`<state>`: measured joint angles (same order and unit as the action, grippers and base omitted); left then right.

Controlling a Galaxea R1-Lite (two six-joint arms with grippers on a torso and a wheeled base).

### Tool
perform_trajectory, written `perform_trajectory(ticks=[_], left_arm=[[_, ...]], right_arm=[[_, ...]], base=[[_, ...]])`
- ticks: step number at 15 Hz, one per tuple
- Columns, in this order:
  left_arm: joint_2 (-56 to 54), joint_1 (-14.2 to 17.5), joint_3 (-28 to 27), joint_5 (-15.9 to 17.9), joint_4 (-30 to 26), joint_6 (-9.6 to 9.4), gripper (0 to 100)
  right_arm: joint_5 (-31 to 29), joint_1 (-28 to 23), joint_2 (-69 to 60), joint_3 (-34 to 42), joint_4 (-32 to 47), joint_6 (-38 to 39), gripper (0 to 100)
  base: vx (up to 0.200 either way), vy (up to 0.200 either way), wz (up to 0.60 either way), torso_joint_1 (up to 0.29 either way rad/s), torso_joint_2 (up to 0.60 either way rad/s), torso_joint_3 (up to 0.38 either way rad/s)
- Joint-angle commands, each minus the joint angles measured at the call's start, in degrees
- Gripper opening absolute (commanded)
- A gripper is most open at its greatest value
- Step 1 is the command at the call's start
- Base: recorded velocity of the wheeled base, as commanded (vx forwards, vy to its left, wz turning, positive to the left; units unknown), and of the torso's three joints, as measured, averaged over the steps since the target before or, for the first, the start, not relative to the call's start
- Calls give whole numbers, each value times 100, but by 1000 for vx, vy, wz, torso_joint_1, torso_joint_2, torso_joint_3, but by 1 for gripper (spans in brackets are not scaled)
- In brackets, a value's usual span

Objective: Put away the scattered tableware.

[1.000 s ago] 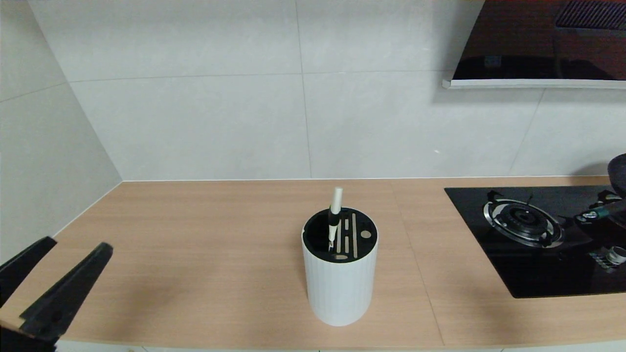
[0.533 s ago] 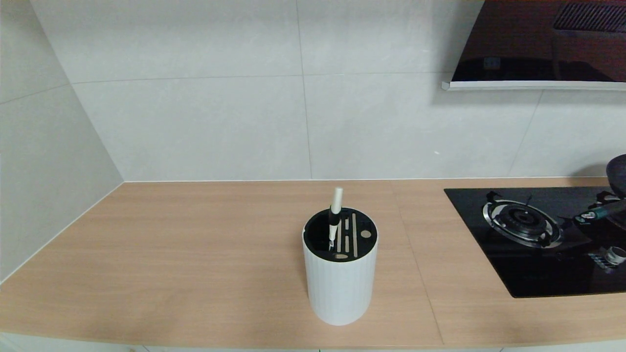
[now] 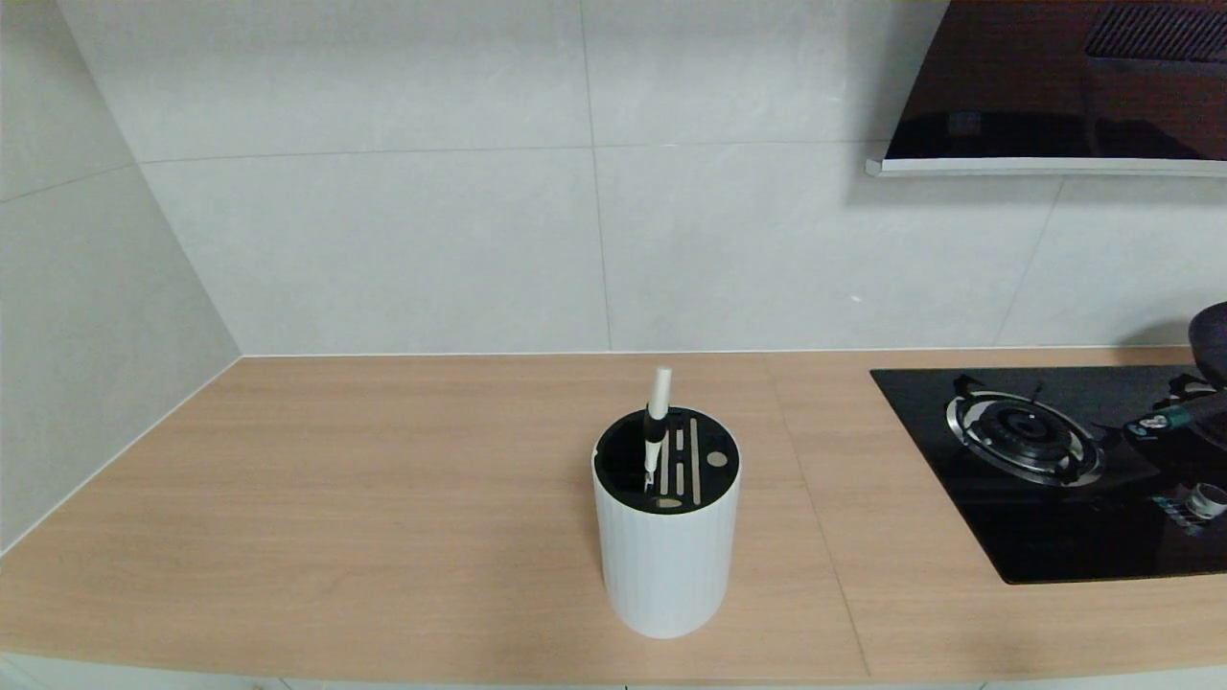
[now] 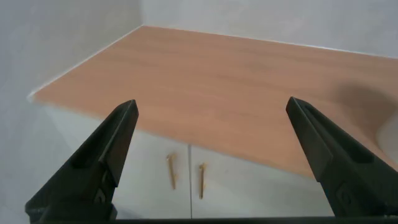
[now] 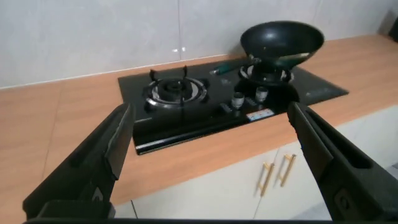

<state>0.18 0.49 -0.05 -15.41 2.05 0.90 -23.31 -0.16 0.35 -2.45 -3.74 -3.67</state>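
A white ribbed utensil holder (image 3: 666, 551) with a black slotted top stands near the counter's front edge. One utensil with a white handle (image 3: 658, 395) sticks upright out of it. My left gripper (image 4: 214, 155) hangs open with nothing between its fingers, off the counter's front left corner, above the cabinet doors. My right gripper (image 5: 211, 162) is open and holds nothing, in front of the counter by the stove.
A black gas stove (image 3: 1040, 460) (image 5: 224, 102) is set into the wooden counter (image 3: 403, 498) on the right, with a dark pan (image 5: 282, 42) on its far burner. Tiled walls close the back and left. White cabinet doors with gold handles (image 4: 186, 180) lie below.
My left gripper, seen at the lower left of the head view one second ago, has drawn back out of that view. The holder and utensil have not moved.
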Motion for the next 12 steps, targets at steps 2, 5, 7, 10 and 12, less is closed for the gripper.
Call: perform_trajectory(ticks=[2, 5, 7, 10, 12], left_arm=[[-18, -5, 5, 943, -38, 112, 100], [-18, -22, 5, 1374, -214, -530, 100], [-18, -22, 5, 1479, -214, -503, 100], [-18, -22, 5, 1471, -196, -64, 100], [-18, -14, 5, 1462, -196, -90, 100]], right_arm=[[441, -11, -27, 227, 84, 103, 100], [995, -2, -27, 219, 93, 130, 100], [2173, -2, -9, 227, 357, 305, 100], [2243, 16, -27, 227, 392, 332, 100], [2243, 16, -27, 227, 392, 349, 100]], base=[[0, 0, 0, 0, 0, 0], [0, 0, 0, 0, 0, 0], [0, 0, 0, 0, 0, 0], [0, 0, 0, 0, 0, 0], [0, 0, 0, 0, 0, 0]])
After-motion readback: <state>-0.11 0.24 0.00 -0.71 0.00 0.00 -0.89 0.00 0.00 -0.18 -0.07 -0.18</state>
